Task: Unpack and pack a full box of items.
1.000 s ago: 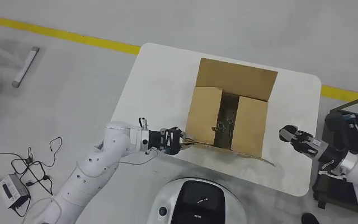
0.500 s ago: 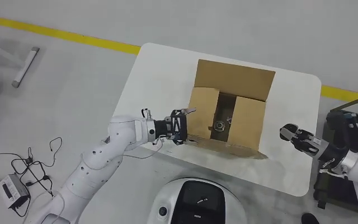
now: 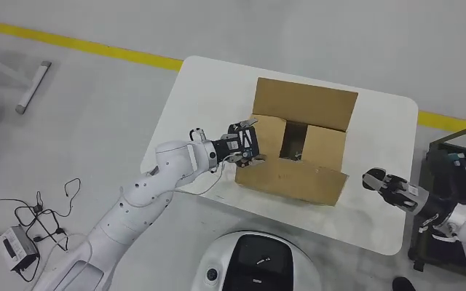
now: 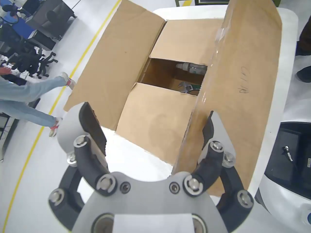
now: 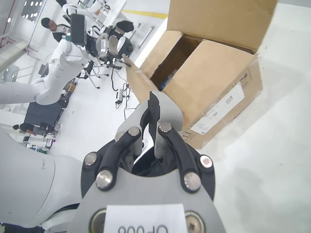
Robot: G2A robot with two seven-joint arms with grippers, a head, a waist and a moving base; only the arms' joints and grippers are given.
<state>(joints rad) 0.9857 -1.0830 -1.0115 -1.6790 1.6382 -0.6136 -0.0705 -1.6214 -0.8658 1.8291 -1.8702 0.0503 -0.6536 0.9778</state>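
A brown cardboard box (image 3: 324, 149) stands on the white table (image 3: 204, 94), its far long flap (image 3: 306, 102) laid outward. The two short flaps are folded inward, and a gap between them shows a wrench (image 4: 185, 88) and a grey bottle-like item (image 4: 192, 67). The near long flap (image 3: 291, 180) stands raised. My left gripper (image 3: 244, 145) is open at the box's left end, with that flap's end edge (image 4: 194, 132) between its fingers, against one finger. My right gripper (image 3: 378, 180) hangs shut and empty over the table, right of the box.
A yellow floor line (image 3: 87, 46) runs beyond the table. A dark cart (image 3: 444, 167) stands off the table's right edge. Bare tabletop lies left of the box and around my right gripper (image 5: 153, 105).
The near long flap has swung inward. My left gripper moved up along the box's left end with it. My right gripper drew slightly nearer.
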